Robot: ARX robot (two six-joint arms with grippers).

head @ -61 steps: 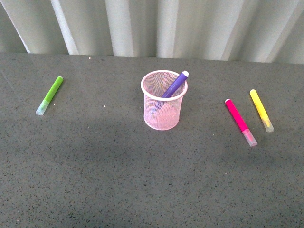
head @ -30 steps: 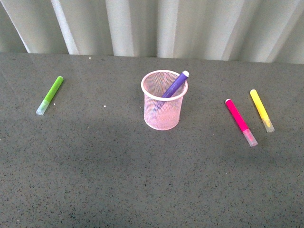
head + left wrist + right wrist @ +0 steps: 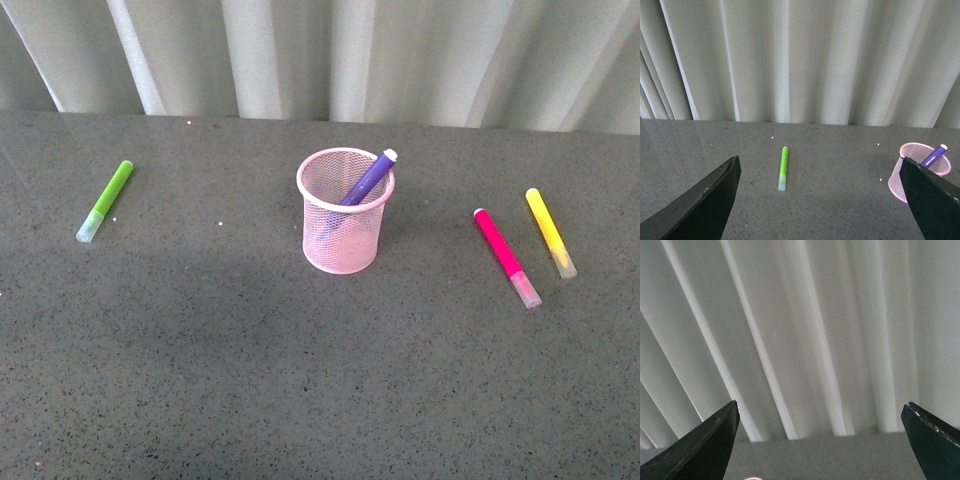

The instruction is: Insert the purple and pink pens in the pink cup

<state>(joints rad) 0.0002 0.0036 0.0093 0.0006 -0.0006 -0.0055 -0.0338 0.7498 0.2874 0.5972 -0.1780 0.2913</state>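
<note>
So, the small pale pink wire-mesh cup (image 3: pixel 341 225) is standing upright near the middle of the dark grey speckled tabletop (image 3: pixel 300 380). The dark purple marker pen (image 3: pixel 368 178) is already sitting inside it, leaning against the right side of the rim with its end poking out above the top. The magenta pink marker pen with the frosted cap (image 3: pixel 505 255) is lying flat on the table, well off to the right of the cup, cap end pointing toward the robot. Just beside it, a bit further right and not touching, a yellow marker (image 3: pixel 550 232) is lying roughly parallel. Way over on the left, a lime green marker (image 3: pixel 106 200) is lying by itself. A white pleated curtain (image 3: pixel 350 50) is hanging behind the table.

The left gripper (image 3: pixel 818 162) is holding its black fingers wide apart, gripping nothing, and facing the green marker and the cup. The right gripper (image 3: pixel 820 405) is spread just as wide, also carrying nothing, and mostly facing the curtain.
</note>
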